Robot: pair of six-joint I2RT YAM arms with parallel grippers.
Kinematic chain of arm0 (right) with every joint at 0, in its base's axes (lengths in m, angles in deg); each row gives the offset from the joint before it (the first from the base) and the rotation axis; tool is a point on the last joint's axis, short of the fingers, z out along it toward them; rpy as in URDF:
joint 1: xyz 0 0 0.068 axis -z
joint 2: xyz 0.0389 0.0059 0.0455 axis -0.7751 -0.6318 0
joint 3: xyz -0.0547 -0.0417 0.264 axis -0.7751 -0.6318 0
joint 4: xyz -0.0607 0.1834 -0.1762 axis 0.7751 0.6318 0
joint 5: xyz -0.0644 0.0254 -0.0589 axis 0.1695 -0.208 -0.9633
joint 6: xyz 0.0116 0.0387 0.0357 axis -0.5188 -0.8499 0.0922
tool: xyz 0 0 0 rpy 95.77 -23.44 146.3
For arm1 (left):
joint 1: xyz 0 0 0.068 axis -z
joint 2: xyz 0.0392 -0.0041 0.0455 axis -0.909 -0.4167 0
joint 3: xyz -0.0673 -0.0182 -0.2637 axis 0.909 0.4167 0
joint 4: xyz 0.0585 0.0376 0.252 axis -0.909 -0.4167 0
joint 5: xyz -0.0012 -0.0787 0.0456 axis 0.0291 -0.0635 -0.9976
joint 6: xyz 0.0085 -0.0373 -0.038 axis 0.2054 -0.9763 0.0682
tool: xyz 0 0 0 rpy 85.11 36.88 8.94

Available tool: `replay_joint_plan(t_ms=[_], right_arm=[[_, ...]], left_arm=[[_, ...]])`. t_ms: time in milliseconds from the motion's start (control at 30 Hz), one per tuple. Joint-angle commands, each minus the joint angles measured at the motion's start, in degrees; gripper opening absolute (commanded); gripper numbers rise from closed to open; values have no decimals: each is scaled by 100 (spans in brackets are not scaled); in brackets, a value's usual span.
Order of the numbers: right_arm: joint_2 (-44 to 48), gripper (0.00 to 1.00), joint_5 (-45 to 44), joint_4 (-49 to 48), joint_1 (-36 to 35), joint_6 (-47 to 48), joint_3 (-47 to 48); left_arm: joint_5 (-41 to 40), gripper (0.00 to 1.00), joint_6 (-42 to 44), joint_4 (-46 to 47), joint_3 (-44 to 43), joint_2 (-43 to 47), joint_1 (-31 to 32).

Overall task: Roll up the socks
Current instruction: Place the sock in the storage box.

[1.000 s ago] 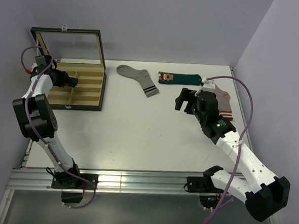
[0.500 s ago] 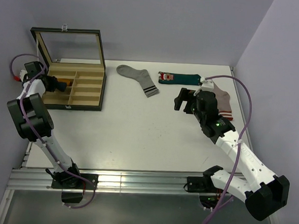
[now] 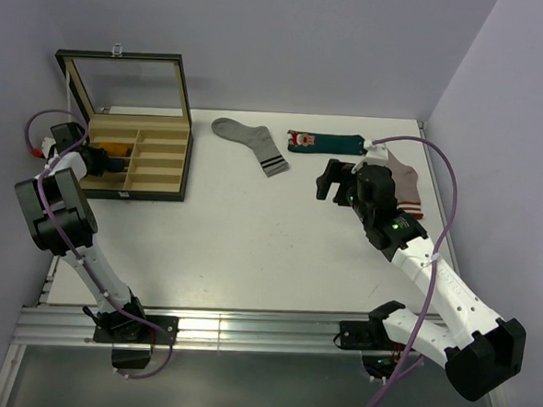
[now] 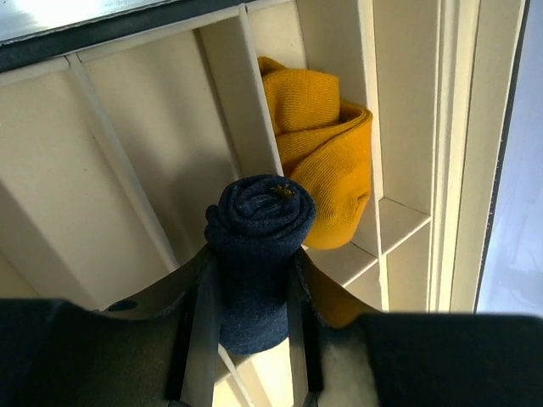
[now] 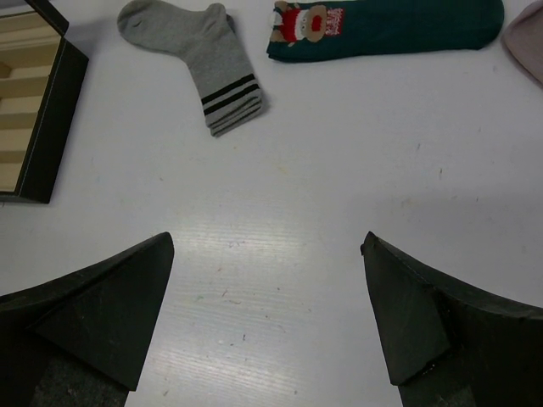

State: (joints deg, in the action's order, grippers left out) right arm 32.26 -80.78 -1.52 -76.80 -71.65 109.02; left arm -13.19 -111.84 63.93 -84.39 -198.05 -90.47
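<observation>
The navy sock (image 4: 259,246), rolled into a soft, light bundle, is pinched across its middle by the left gripper (image 4: 250,292) over a box (image 4: 233,93) compartment, just beside the rolled mustard sock (image 4: 327,161). The teal sock (image 5: 390,30) lies flat and limp on the table (image 5: 280,170), probably best pinched at one end. The right gripper (image 5: 265,246) hovers with its jaws spread wide and empty.

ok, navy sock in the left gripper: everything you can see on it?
The navy sock is rolled into a tight dark-blue knit cylinder, end-on to the wrist camera, a small yellowish speck on top. The left gripper clamps its sides, holding it over the wooden box. The rolled mustard sock sits in a compartment just behind; whether they touch can't be told.
</observation>
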Motion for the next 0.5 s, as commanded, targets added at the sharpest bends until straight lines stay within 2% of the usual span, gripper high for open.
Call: replay_joint_plan(t_ms=[0,367,467], right_arm=[[30,100,-2,-264,40,96,31],[-5,100,41,-326,40,70,-30],[-5,100,59,-343,49,70,-39]], left_arm=[[-32,0,-59,-28,12,-81,-56],[100,1,20,-696,-366,-521,-30],[91,7,46,-845,-480,-661,-30]])
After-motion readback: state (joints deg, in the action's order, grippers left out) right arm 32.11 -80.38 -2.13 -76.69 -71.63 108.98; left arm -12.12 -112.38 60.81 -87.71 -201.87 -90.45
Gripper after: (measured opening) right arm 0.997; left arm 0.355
